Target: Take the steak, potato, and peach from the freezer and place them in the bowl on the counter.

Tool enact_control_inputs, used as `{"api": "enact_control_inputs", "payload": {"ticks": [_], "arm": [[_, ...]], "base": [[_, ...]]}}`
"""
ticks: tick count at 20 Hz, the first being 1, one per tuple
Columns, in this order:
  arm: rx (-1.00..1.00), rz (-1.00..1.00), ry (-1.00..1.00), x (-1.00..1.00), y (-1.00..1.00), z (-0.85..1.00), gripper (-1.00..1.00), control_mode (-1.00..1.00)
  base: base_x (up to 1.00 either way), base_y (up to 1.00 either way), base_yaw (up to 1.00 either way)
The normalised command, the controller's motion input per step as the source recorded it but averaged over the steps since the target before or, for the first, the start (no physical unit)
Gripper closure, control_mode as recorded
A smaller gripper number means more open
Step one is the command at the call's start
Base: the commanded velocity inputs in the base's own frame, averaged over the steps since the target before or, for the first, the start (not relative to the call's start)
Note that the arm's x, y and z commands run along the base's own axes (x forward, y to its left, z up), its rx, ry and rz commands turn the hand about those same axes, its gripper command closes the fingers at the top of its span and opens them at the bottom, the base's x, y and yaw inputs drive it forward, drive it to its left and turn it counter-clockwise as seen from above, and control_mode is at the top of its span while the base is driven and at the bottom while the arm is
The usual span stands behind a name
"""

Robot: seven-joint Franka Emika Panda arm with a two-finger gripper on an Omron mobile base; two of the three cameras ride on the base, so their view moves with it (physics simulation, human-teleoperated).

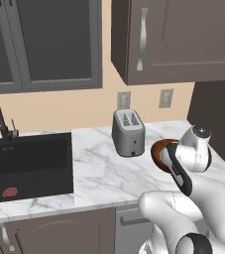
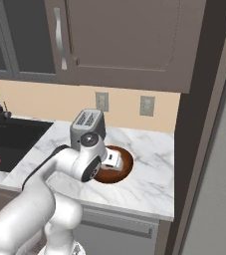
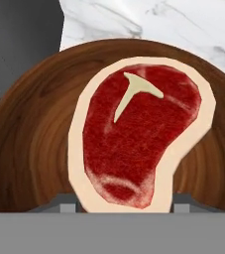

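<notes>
The steak (image 3: 134, 134), a red slab with a pale fat rim and a white T mark, hangs just above the inside of the dark wooden bowl (image 3: 29, 149). My gripper (image 3: 125, 203) is shut on its lower end, one fingertip on each side. In the right base view the gripper (image 2: 113, 163) points down over the bowl (image 2: 128, 162), which stands on the white marble counter (image 2: 149, 172) next to the toaster. From the left base view the arm covers most of the bowl (image 1: 157, 148). The potato and the peach are out of view.
A grey toaster (image 1: 128, 133) stands to the left of the bowl and slightly further back, also seen as the toaster (image 2: 87, 122). The black sink (image 1: 27, 163) with its tap lies to the left. Wall cabinets (image 2: 124, 40) hang overhead. A tall grey freezer side (image 2: 216, 199) rises at the right.
</notes>
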Motion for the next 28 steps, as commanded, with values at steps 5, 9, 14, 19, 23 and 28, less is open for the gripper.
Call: {"api": "enact_control_inputs", "payload": {"ticks": [5,9,14,19,23,28], "arm": [[0.0,0.0,0.02,0.19,0.0,-0.17,1.0,-1.0],[0.0,0.0,0.0,0.09,0.0,-0.25,1.0,-1.0],[0.0,0.0,0.0,0.06,0.0,-0.23,1.0,-1.0],[0.0,0.0,0.0,0.04,0.0,-0.2,1.0,-1.0],[0.0,0.0,0.0,0.05,0.0,-0.12,-1.0,-1.0],[0.0,0.0,0.0,0.11,0.0,-0.03,-1.0,-1.0]], "base": [[0.0,0.0,0.0],[0.0,0.0,0.0],[0.0,0.0,0.0],[0.0,0.0,0.0],[0.0,0.0,0.0],[0.0,0.0,0.0]]}}
